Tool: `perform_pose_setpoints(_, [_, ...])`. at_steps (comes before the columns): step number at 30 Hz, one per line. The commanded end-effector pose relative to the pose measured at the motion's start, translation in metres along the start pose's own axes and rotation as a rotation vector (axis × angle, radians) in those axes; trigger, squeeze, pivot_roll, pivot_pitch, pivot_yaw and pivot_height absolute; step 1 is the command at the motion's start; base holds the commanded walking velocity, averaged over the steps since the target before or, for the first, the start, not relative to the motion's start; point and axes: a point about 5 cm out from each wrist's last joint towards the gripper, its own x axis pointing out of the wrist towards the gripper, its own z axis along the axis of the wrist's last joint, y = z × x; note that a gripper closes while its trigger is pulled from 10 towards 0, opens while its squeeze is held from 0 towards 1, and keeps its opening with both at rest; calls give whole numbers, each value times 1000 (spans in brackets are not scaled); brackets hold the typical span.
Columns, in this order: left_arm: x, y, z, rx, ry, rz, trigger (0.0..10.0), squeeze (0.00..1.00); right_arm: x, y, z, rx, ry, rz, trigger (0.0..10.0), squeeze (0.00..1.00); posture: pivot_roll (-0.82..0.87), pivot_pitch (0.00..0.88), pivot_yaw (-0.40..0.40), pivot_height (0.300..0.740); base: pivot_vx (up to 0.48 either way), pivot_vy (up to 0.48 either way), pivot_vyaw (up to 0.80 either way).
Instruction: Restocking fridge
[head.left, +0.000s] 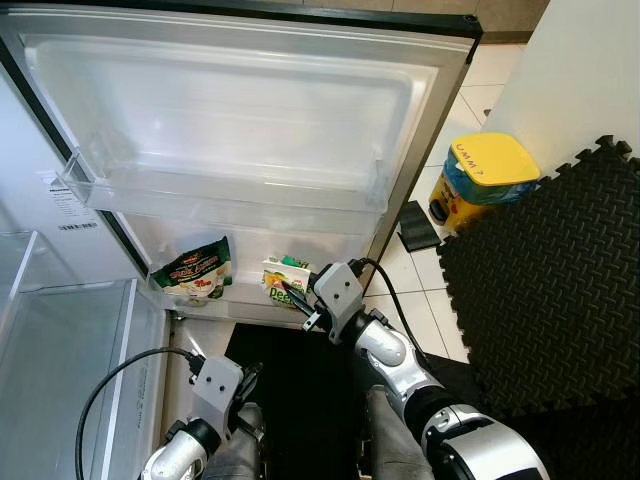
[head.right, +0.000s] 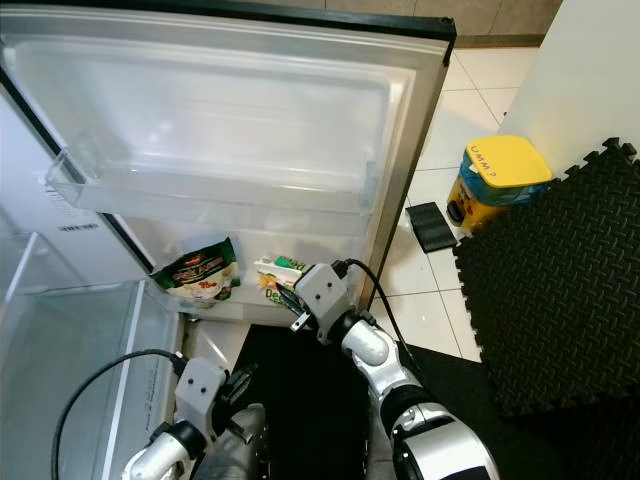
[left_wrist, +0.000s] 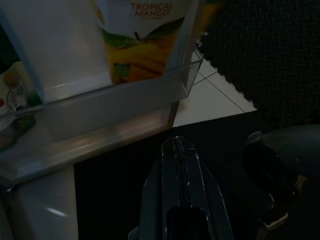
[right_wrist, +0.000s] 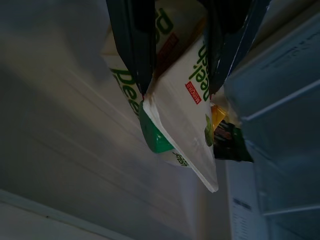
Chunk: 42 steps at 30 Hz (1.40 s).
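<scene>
A white and green juice carton (head.left: 279, 279) with a mango picture is held just above the bottom door shelf (head.left: 245, 312) of the open fridge door. A green snack bag (head.left: 195, 272) stands to its left. My right gripper (head.left: 303, 302) is shut on the carton's top, one finger on each side, as the right wrist view shows on the carton (right_wrist: 182, 102). My left gripper (head.left: 250, 376) hangs low beneath the door, shut and holding nothing. In its wrist view the closed left gripper (left_wrist: 177, 146) points toward the carton (left_wrist: 142, 47) above the clear shelf wall.
A clear upper door shelf (head.left: 230, 197) juts out above the carton. The fridge's glass shelves (head.left: 60, 350) lie at the left. To the right are a yellow-lidded tub (head.left: 487, 178), a small black object (head.left: 418, 226) on the tiles and a black foam mat (head.left: 560, 285).
</scene>
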Motion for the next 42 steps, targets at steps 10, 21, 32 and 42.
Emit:
perform_pose_setpoints(10, [-9, -3, -3, 11, 42, -35, 10000, 0, -23, -5, -28, -105, 170, -65, 10000, 0, 44, 311, -31, 631, 0, 0, 0])
perform_pose_setpoints(21, [-10, -1, -1, 13, 37, -34, 10000, 0, -15, -12, -17, -155, 113, -110, 10000, 0, 42, 323, -37, 631, 0, 0, 0])
perform_pose_setpoints(32, [-4, -1, 10, 14, -3, -39, 10000, 0, -7, -22, -5, -204, 54, -145, 10000, 0, 42, 309, -42, 631, 0, 0, 0])
perform_pose_setpoints(42, [-2, 0, 14, 16, -12, -46, 10000, 0, -4, -31, 1, -229, 42, -161, 10000, 0, 49, 311, -42, 631, 0, 0, 0])
